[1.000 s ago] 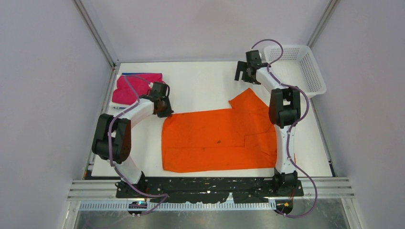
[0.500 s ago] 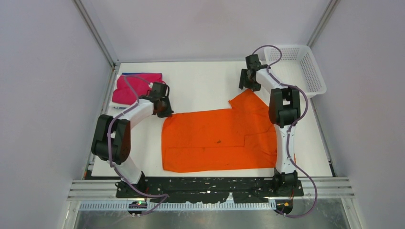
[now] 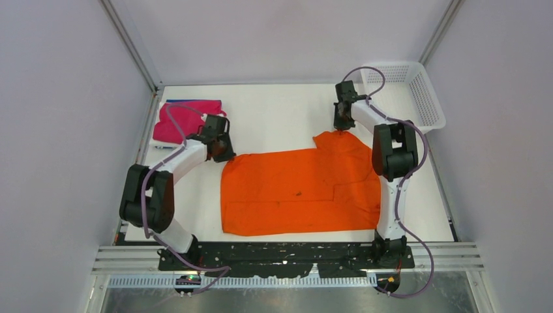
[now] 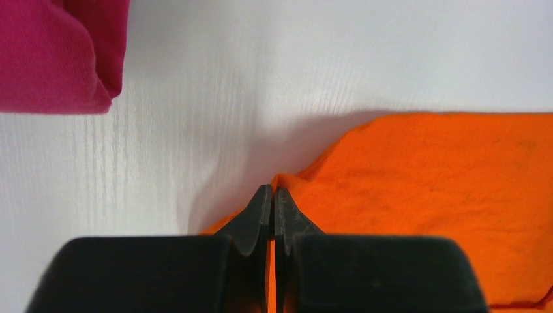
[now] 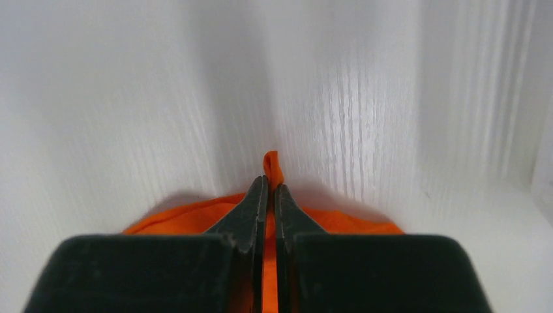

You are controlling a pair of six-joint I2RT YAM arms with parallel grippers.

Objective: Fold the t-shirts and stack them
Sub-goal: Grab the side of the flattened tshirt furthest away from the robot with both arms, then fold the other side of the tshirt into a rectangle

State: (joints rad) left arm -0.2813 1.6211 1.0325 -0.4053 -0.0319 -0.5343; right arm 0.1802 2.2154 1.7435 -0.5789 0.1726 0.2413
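Though unclear overhead, both jaws (wrist views) clamped on orange t-shirt [image 3: 300, 189] edges.

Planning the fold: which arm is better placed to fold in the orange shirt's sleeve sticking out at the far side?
The right arm, I think: its jaws are shut on the sleeve tip of the plain bright orange cloth t-shirt; the left arm pinches its far left corner.

High overhead, close wrist views (sharing orange t-shirt [image 3: 300, 189]).
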